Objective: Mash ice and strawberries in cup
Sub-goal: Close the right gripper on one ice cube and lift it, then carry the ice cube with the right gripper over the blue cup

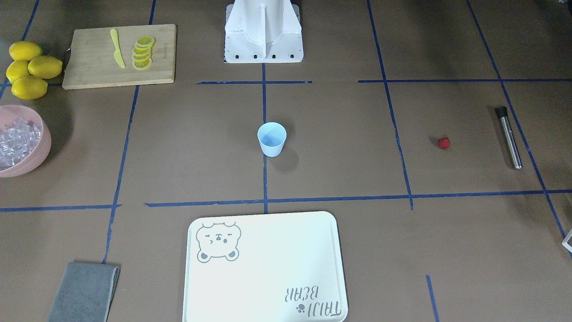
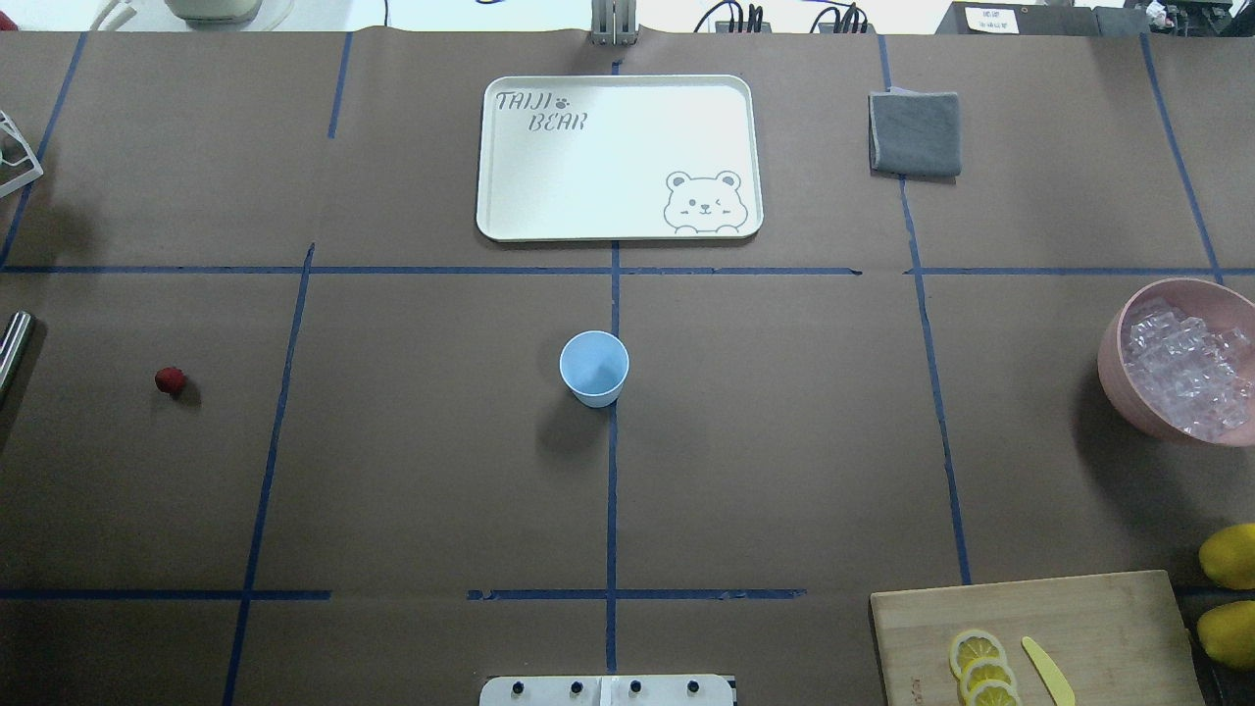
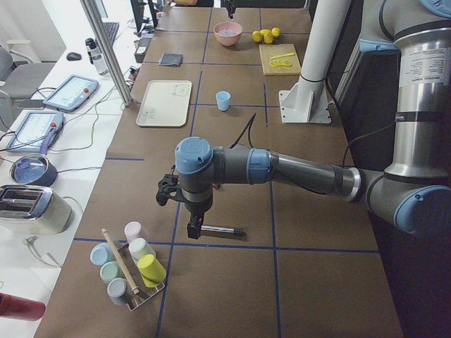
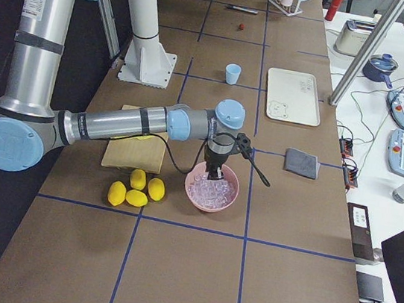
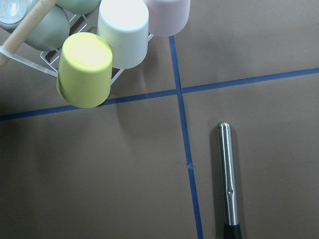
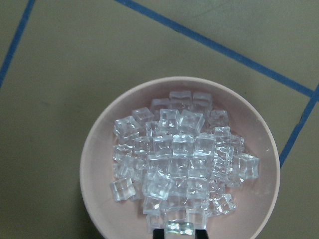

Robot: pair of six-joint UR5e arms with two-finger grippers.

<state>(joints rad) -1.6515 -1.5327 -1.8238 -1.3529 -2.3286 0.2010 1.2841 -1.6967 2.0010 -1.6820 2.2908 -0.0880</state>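
While right gripper (image 6: 179,233) is pinching a slick, hard ice (image 6: 174,149) cube across flat faces, left gripper (image 3: 194,231) is hovering, state untellable.

The table (image 1: 192,147) is brown, crossed by a grid of blue tape lines (image 1: 265,179). The cup (image 1: 271,138) is light blue; at its three o'clock in the front-facing view the strawberry (image 1: 443,143) is bright red. The ice (image 1: 15,138) is clear and glassy in a pink bowl (image 1: 42,152). The lemons (image 1: 44,67) and knife (image 1: 117,51) are yellow, the tray (image 1: 268,259) cream with a grey bear drawing (image 1: 218,241), the cloth (image 1: 82,293) grey
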